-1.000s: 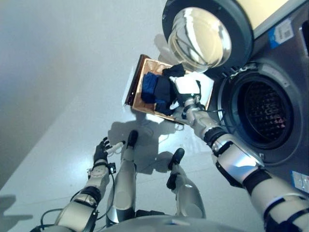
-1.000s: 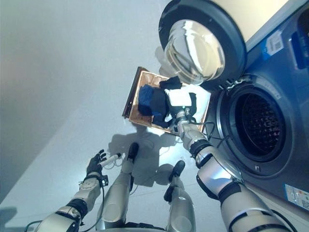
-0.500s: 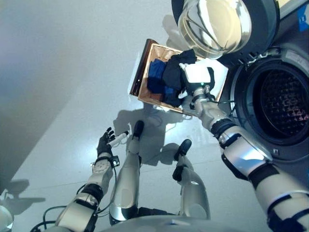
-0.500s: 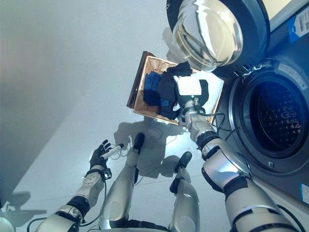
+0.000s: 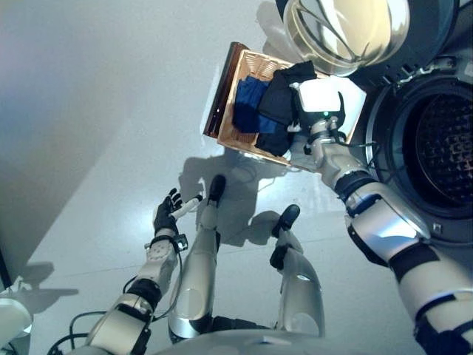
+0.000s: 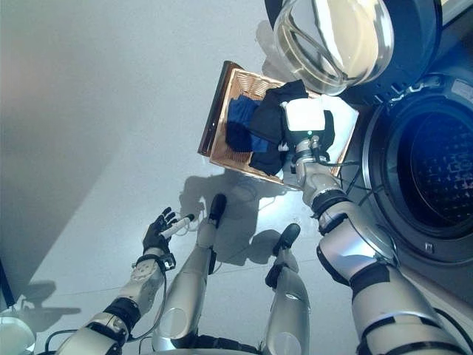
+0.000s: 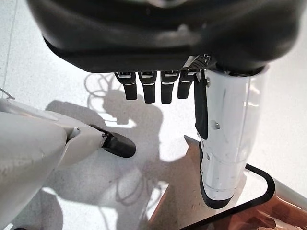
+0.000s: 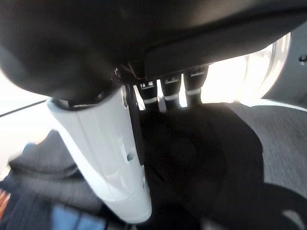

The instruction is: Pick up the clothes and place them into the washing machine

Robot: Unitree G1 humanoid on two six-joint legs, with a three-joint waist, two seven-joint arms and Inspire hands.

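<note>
The clothes (image 6: 262,132), some dark, one blue and one light, all lie in the single brown basket (image 6: 222,133) on the floor beside the one washing machine (image 6: 436,192), so you have nothing loaded yet; the drum looks empty and its door (image 6: 332,37) stands open. Your right hand (image 6: 305,122) is over a dark garment, but you cannot tell if its fingers grip it. Your left hand (image 6: 159,231) hangs with relaxed fingers, holding nothing

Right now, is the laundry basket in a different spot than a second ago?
No. The whole view has shifted, so the camera moved. The basket lies just as before, below the washing machine's open door.
</note>
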